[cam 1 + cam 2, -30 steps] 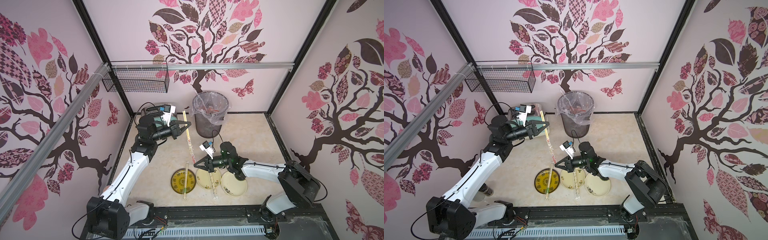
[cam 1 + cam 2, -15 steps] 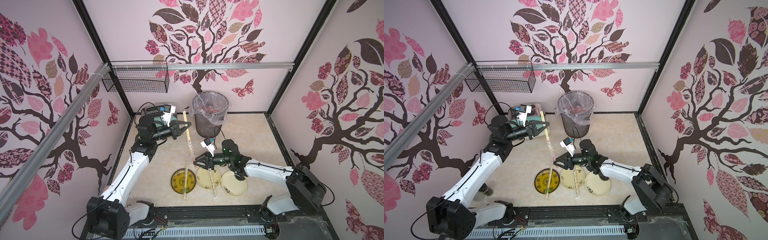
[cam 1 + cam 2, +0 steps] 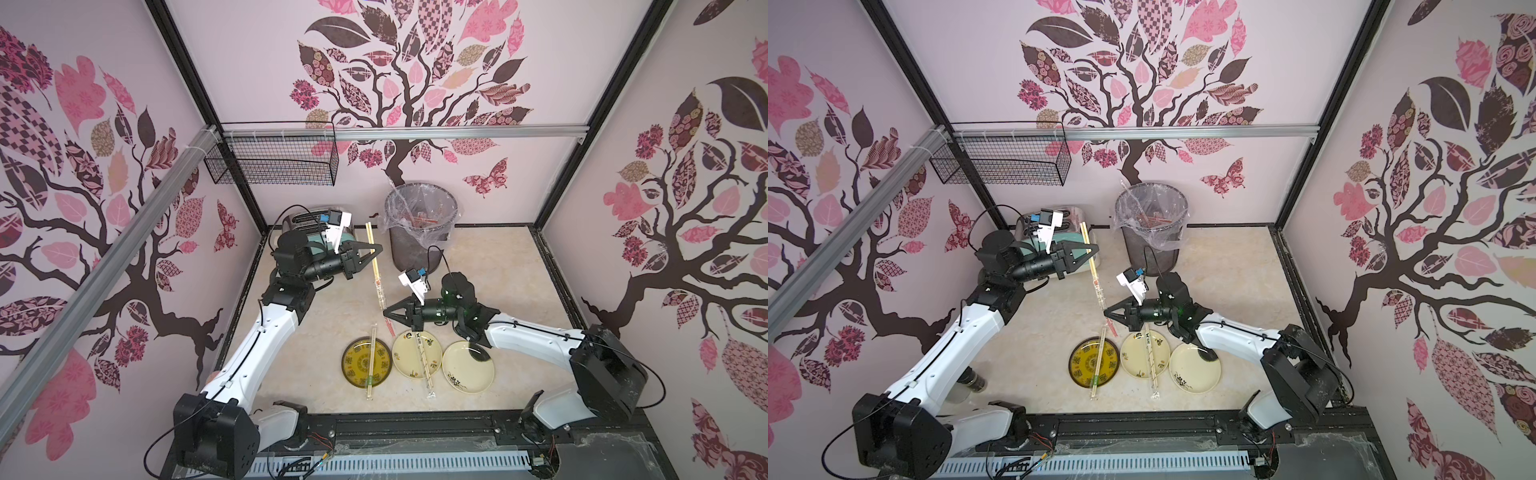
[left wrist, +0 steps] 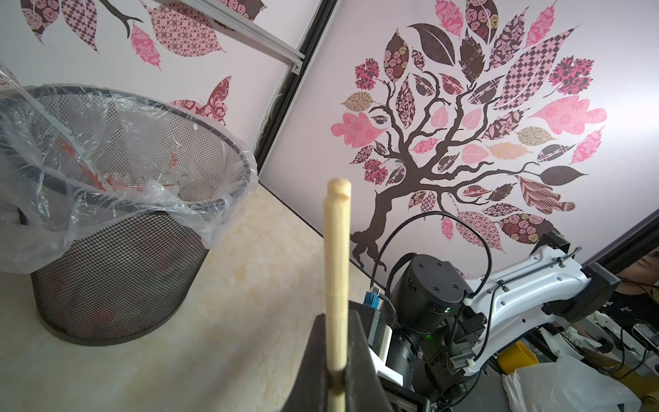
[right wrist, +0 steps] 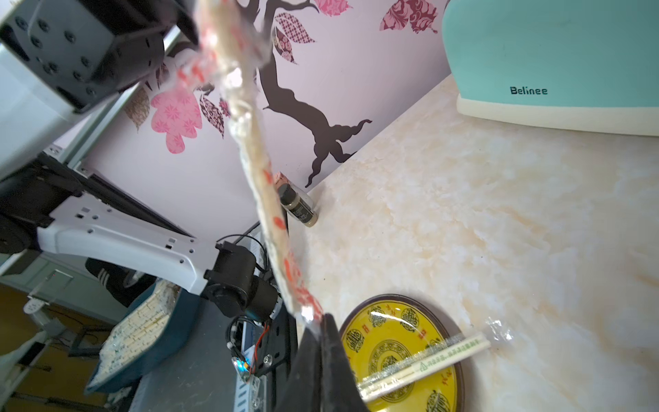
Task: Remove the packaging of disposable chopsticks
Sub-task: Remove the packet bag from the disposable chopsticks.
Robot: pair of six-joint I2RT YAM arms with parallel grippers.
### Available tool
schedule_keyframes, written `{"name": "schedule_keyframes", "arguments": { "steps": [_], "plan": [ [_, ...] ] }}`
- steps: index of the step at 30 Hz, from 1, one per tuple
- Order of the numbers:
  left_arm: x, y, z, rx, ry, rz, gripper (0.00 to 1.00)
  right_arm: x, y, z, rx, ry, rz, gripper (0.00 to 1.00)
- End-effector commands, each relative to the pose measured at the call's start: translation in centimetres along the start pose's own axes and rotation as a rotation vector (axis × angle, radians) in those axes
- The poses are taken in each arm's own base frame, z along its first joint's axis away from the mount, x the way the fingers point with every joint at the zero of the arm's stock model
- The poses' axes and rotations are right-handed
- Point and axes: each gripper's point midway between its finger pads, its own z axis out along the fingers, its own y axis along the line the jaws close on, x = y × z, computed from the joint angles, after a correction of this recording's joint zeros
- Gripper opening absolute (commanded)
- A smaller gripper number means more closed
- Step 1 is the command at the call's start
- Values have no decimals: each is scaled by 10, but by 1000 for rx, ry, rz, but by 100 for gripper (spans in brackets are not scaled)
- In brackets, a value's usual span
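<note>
left gripper (image 3: 377, 250): clamped on bare chopsticks (image 3: 369, 232) end, as anchor | right gripper (image 3: 385, 312): pinching sleeve (image 3: 379, 291) tail, ready to strip it | judged next: pull apart

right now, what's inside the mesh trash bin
Inside the mesh trash bin is a clear liner bag holding crumpled clear wrappers with red printing. The plastic covers the bin's bottom, so anything underneath cannot be seen.
</note>
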Motion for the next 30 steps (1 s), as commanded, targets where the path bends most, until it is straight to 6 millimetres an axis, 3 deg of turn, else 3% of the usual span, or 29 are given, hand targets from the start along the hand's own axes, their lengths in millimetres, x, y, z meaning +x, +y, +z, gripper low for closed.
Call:
{"name": "schedule_keyframes", "arguments": {
  "steps": [1,8,12,14,23,30],
  "plan": [
    [0,-5,-2,15,1,19,0,12,1,-3,1,18,9,0],
    [0,-5,-2,18,2,18,0,26,-3,-9,21,31,25,0],
    [0,-5,-2,19,3,16,0,21,0,-10,21,24,17,25],
    [1,-5,-2,21,5,15,0,14,4,-10,14,11,4,32],
    [2,-4,0,27,12,8,0,-19,17,-3,-18,-30,-48,35],
    [3,-4,0,30,15,7,0,-27,18,3,-41,-38,-50,30]
  ]
}}
